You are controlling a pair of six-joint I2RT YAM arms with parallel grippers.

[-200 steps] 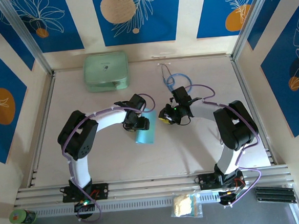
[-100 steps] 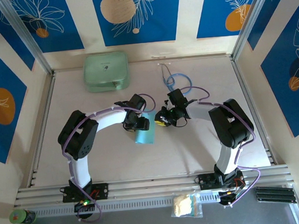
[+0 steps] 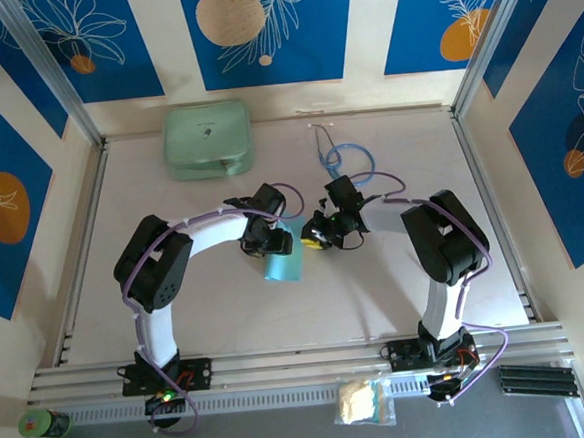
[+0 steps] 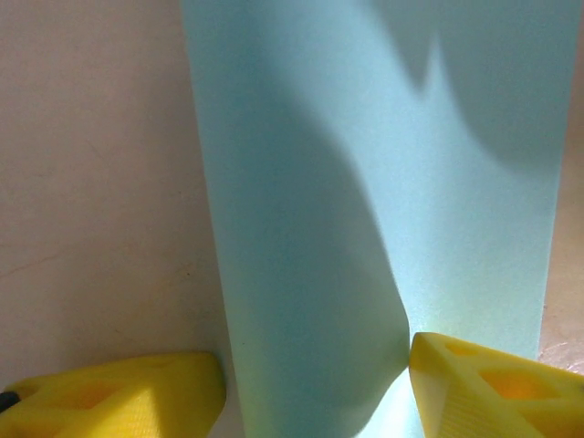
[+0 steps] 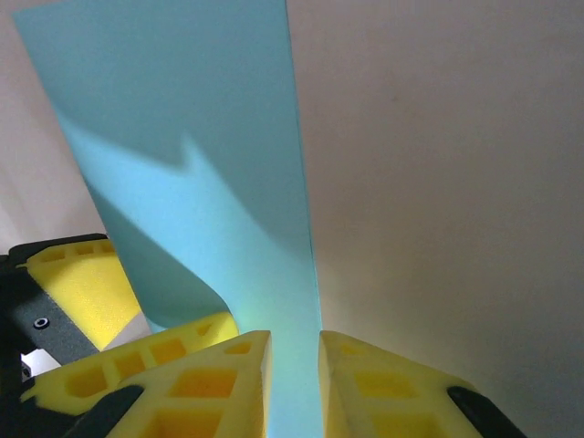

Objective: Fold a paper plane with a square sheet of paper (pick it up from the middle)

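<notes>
1. Beige table [image 3: 208, 310]: the square sheet of paper [image 3: 283, 266] lies mid-table, the left gripper [image 3: 270, 240] at its upper end and the right gripper [image 3: 318, 233] just beside.
2. Left wrist: fingers [image 4: 109, 397] spread wide, sheet bowed between them.
3. Right wrist: fingers [image 5: 383, 388] nearly together around the sheet's edge; I cannot tell if they pinch it.

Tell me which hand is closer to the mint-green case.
Left. The left hand sits near-side and right of the mint-green case, at the blue paper's left edge; the right hand is farther right, across the paper.
</notes>
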